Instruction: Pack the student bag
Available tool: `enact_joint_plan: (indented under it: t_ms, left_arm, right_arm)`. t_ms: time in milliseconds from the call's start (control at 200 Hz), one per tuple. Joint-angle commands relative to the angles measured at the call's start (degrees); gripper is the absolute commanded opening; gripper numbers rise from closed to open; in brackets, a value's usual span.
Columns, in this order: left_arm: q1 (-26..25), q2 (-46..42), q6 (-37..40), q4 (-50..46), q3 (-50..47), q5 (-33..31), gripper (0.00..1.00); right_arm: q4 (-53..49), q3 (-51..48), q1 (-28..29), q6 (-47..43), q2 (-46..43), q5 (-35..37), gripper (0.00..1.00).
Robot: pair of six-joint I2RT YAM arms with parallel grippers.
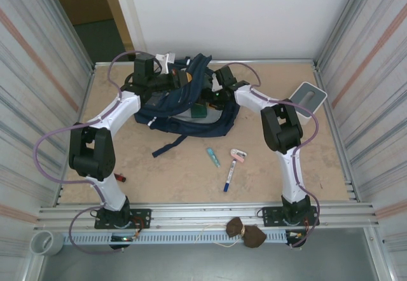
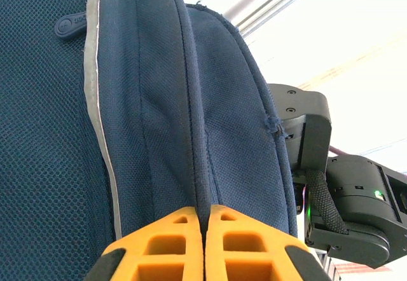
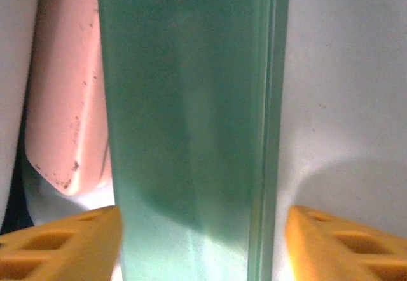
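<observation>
Green book inside student bag between wide right hand; left hand pinches bag.

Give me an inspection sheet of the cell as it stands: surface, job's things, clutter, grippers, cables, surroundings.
surface: beige tabletop, speckled.
job's things: navy backpack at the far middle, green book at its opening; blue pen, teal stick and pink-white item loose in front.
clutter: small red thing by the left arm; white box at right; brown lump on the front rail.
grippers: left gripper fingers shut on a backpack seam; right gripper fingers apart, either side of the green book.
cables: purple cables loop along both arms.
surroundings: pale striped side curtains, white back wall.
</observation>
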Motion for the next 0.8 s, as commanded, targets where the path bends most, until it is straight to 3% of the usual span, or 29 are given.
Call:
enact_joint_plan:
  t_ms: [0,155,316,436,516,792]
  left_arm:
    - [-0.23,-2.30,0.57,2.90,0.98,1.66,0.00]
    - [-0.23,-2.44,0.80,2.56,0.46,1.37,0.00]
    - [-0.65,-2.04,-0.40,3.69,-0.42,1.41,0.00]
    - [-0.80,-1.95,-0.77,3.32,-0.55,0.74,0.00]
    - [-0.83,-2.03,-0.70,2.43,-0.49,-0.63,0.00]
    - [-2.83,-0.29,0.13,2.08,-2.36,-6.34,0.01]
  right_arm:
    - [1.73,3.22,0.34,1.20,1.88,-1.42,0.48]
    - [1.30,6.87,1.62,1.29,4.48,-2.11,0.39]
    - [2.24,13.16,2.29,2.50,6.82,-5.50,0.39]
    - [2.78,12.64,1.77,2.87,5.49,-7.47,0.42]
    - [2.82,8.03,1.04,1.76,1.27,-6.52,0.47]
    - [9.74,-21.95,-5.78,0.50,-22.96,-3.04,0.65]
